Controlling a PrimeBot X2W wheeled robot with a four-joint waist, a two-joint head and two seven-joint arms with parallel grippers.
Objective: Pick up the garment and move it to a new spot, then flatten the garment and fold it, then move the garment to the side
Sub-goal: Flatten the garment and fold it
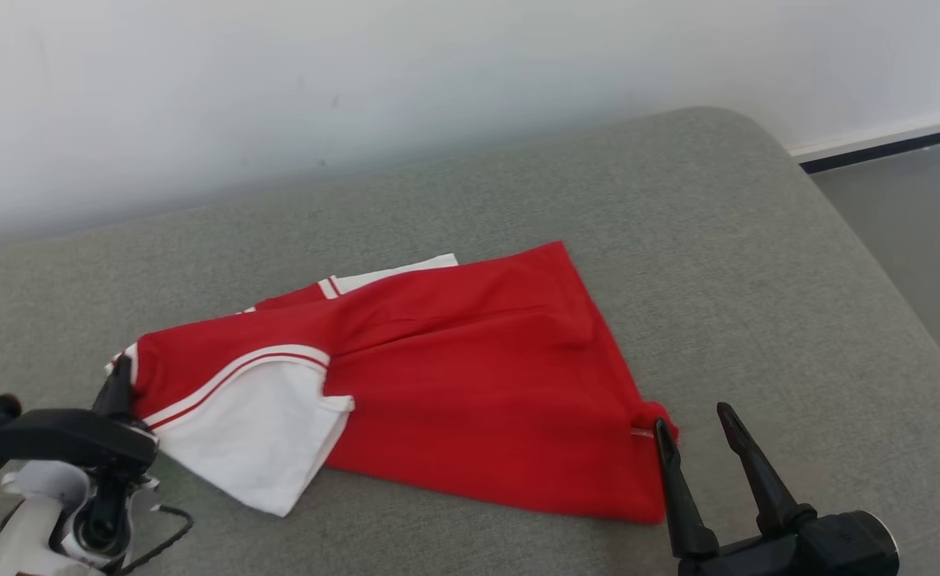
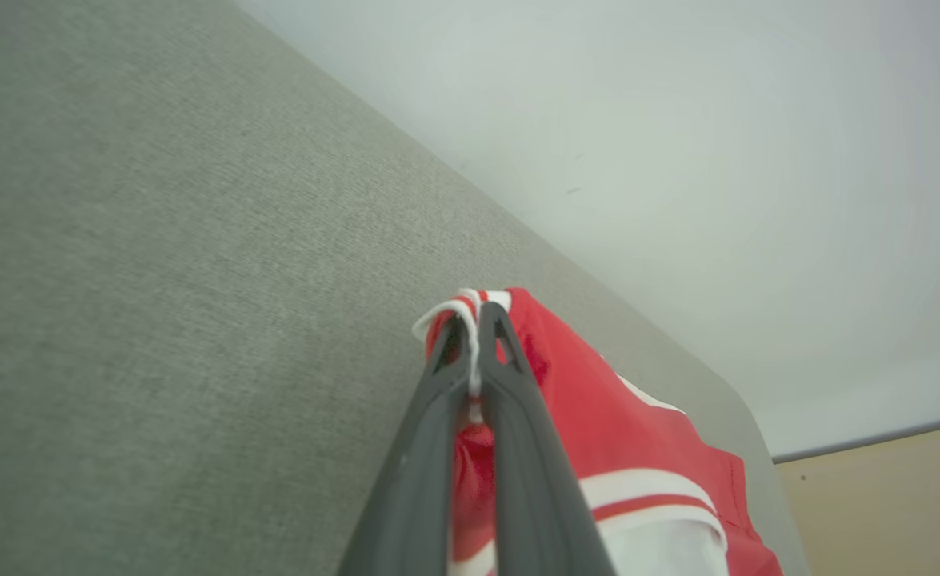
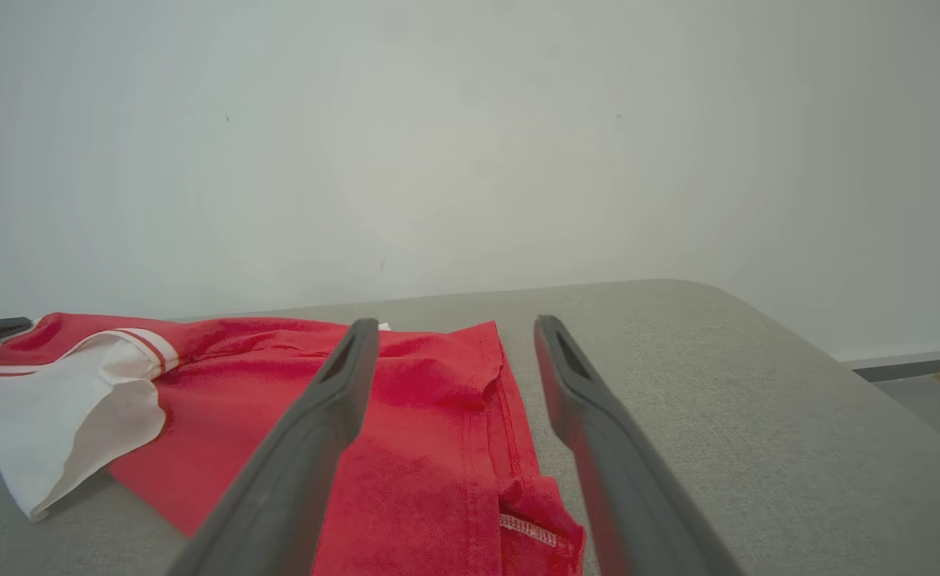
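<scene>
Step, judged: flatten/fold phase. Shirt (image 1: 470, 384) lies on grey cushion (image 1: 758, 264), centre to lower centre of head view. Mostly spread but not square, wrinkles mid-body.

L side: left gripper (image 2: 474, 316), lower left of head view, fingers pressed together on red-and-white trimmed edge at shirt's left end. Left wrist view shows cloth pinched betw. the tips and bunched just past them.

R side: right gripper (image 1: 694, 418), lower right of head view, fingers spread, holding nothing. Left fingertip sits just at red hem corner (image 1: 654, 432); touching or just above, can't tell. In right wrist view that corner lies low betw. the two fingers, stitched hem curled up.

Next move, est.: right needs to drop onto hem corner and close on it, getting both layers if doubled. Left now opens to let go of its end before any fold. Risk: grabbing top layer only.

Counts:
- shirt: 1
- grippers: 2 (1 pinching, 1 spread)
- cushion: 1
- white sleeve (image 1: 254, 432), lower left; 2nd white strip (image 1: 406, 272) at shirt's far edge, so 2 white parts seen
- wall (image 1: 358, 80) behind, floor (image 1: 918, 240) at right
</scene>
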